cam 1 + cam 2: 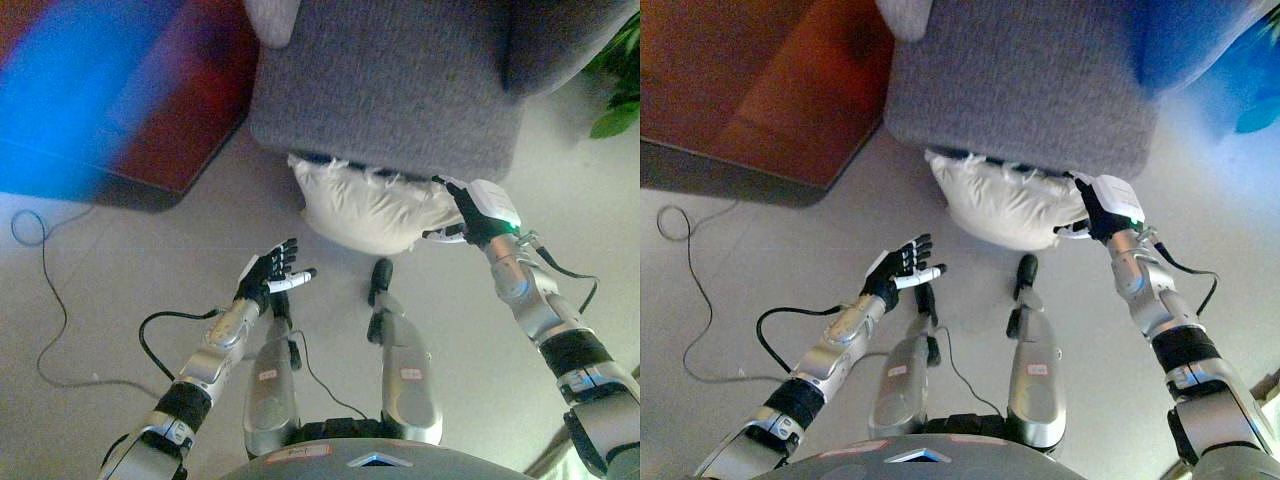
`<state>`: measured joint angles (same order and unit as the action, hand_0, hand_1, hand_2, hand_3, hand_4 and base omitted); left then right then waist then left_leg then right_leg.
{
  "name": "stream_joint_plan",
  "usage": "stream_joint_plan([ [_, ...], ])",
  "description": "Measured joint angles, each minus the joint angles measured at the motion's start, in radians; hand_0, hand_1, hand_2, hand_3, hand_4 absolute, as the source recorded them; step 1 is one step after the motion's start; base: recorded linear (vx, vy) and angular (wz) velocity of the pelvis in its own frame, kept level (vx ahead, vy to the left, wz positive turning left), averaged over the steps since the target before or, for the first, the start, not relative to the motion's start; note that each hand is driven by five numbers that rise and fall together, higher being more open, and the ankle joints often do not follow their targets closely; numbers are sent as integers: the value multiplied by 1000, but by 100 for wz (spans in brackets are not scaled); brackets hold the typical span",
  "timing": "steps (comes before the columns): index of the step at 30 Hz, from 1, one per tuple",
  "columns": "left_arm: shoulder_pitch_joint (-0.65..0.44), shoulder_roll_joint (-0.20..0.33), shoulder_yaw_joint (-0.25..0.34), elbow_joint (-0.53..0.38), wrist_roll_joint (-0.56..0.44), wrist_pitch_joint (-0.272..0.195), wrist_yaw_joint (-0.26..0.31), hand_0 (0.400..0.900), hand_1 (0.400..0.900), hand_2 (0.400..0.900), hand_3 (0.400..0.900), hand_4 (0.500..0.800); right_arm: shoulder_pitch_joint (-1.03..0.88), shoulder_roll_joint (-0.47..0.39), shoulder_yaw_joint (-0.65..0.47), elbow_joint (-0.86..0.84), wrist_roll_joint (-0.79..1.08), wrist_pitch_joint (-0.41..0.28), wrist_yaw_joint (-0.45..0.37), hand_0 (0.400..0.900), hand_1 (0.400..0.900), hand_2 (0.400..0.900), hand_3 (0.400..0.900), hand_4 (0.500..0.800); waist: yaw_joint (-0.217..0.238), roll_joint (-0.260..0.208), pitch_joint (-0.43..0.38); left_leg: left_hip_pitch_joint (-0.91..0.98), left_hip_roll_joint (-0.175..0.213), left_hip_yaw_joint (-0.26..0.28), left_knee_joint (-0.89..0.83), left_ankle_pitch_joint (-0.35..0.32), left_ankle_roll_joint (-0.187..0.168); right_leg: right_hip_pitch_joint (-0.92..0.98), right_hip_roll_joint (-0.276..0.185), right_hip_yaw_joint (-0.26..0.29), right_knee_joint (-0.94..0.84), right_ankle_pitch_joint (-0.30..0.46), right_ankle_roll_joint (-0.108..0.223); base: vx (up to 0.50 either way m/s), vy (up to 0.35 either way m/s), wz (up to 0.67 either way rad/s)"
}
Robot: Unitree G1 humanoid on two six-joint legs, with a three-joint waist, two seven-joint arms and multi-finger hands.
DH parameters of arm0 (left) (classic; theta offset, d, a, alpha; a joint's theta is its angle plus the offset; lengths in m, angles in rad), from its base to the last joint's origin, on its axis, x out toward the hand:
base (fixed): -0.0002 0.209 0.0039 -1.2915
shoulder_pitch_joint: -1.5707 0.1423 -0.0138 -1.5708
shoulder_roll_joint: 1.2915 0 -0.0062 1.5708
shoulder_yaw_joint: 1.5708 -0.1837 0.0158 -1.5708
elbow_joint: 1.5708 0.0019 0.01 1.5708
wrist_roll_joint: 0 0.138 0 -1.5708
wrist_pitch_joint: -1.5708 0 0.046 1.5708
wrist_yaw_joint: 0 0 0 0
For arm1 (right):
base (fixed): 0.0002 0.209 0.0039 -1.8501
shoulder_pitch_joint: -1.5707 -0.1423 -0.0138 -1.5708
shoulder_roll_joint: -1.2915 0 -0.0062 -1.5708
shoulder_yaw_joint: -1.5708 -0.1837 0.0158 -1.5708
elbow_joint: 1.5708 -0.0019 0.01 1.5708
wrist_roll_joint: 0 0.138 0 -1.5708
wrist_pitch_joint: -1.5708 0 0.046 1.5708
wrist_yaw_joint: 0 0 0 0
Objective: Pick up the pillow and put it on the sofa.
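A white pillow lies on the floor against the front of the grey sofa, its top edge showing along the sofa's front. My right hand rests against the pillow's right end, its fingers straight along the cloth. My left hand is open and empty above the floor, to the lower left of the pillow and apart from it. The pillow also shows in the right eye view.
A dark red-brown piece of furniture stands on the floor left of the sofa. A green plant shows at the right edge. A second grey cushion sits on the sofa's top left.
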<state>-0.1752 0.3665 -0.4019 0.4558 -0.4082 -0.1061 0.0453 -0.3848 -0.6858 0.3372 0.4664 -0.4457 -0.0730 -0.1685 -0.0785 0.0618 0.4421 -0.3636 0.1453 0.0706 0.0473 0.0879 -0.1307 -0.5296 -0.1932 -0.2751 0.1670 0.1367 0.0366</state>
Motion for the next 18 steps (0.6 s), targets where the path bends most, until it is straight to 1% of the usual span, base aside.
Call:
stream_joint_plan([
  [1, -15, 1, 3, 1, 0, -3, 7, 900, 900, 900, 900, 800, -15, 0, 1, -4, 0, -1, -7, 900, 900, 900, 900, 800, 1, -2, 13, -30, -5, -5, 16, -3, 1, -29, -8, 2, 16, -3, -1, -81, -4, 2],
  [2, -55, 0, 3, 2, 0, -3, 19, 900, 900, 900, 900, 800, -40, 1, 5, -3, 0, 2, -8, 900, 900, 900, 900, 800, 1, -5, 41, -57, -11, -9, 29, -2, 1, -53, -16, 3, 28, -3, -2, -130, 1, 6],
  [4, -82, -2, 3, 1, -1, -6, 32, 900, 900, 900, 900, 800, -50, 2, 12, -3, 0, 4, -16, 900, 900, 900, 900, 800, 1, -7, 44, -96, -16, -14, 53, -9, 2, -86, -23, 9, 49, -5, -3, -112, 2, 5],
  [5, -119, -2, 4, 0, -1, -18, 45, 900, 900, 900, 900, 800, -69, 3, 14, 0, 1, 5, -30, 900, 900, 900, 900, 800, 1, -10, 49, -156, -20, -24, 110, -30, 3, -132, -31, 31, 85, -21, 4, -119, -2, 6],
  [6, -126, -2, 5, 0, -1, -21, 48, 900, 900, 900, 900, 800, -75, 3, 15, 1, 1, 5, -31, 900, 900, 900, 900, 800, 1, -11, 49, -168, -21, -24, 121, -34, 3, -141, -32, 36, 92, -23, 4, -82, -4, 6],
  [7, -150, -1, 9, -1, -2, -28, 63, 900, 900, 900, 900, 800, -98, 2, 15, 5, 2, 5, -41, 900, 900, 900, 900, 800, 0, -14, 52, -209, -24, -32, 160, -48, 5, -175, -34, 52, 114, -27, 7, -82, 6, 3],
  [10, -196, 5, 17, 0, -8, -36, 86, 900, 900, 900, 900, 800, -159, 3, 15, 12, 2, 7, -58, 900, 900, 900, 900, 800, -1, -23, 61, -297, -27, -42, 253, -82, 9, -244, -45, 64, 172, -44, 6, -74, 2, 3],
  [12, -206, 7, 16, -2, -11, -47, 98, 900, 900, 900, 900, 800, -184, 3, 16, 18, 3, 7, -79, 900, 900, 900, 900, 800, 0, -26, 62, -343, -29, -44, 304, -101, 13, -283, -51, 73, 208, -54, 7, -60, 14, 3],
  [13, -217, 9, 18, -3, -21, -52, 109, 900, 900, 900, 900, 800, -226, 3, 17, 37, 3, 7, -96, 900, 900, 900, 900, 800, 0, -26, 62, -404, -30, -48, 360, -118, 15, -335, -57, 80, 244, -64, 10, -24, 5, 4],
  [14, -219, 9, 18, -3, -21, -52, 112, 900, 900, 900, 900, 800, -238, 3, 17, 43, 3, 7, -100, 900, 900, 900, 900, 800, -1, -27, 63, -419, -31, -49, 371, -120, 16, -348, -58, 81, 250, -67, 10, 0, 0, 0],
  [15, -225, 10, 20, -3, -22, -52, 121, 900, 900, 900, 900, 800, -272, 3, 16, 57, 3, 13, -118, 900, 900, 900, 900, 800, -1, -29, 65, -472, -32, -54, 411, -128, 16, -395, -63, 85, 278, -69, 8, 0, 0, 0],
  [18, -222, 15, 16, -2, -22, -50, 122, 900, 900, 900, 900, 800, -306, 3, 40, 83, 2, 28, -131, 900, 900, 900, 900, 800, 0, -37, 69, -517, -31, -58, 454, -145, 16, -437, -64, 91, 307, -76, 8, 70, 10, -4],
])
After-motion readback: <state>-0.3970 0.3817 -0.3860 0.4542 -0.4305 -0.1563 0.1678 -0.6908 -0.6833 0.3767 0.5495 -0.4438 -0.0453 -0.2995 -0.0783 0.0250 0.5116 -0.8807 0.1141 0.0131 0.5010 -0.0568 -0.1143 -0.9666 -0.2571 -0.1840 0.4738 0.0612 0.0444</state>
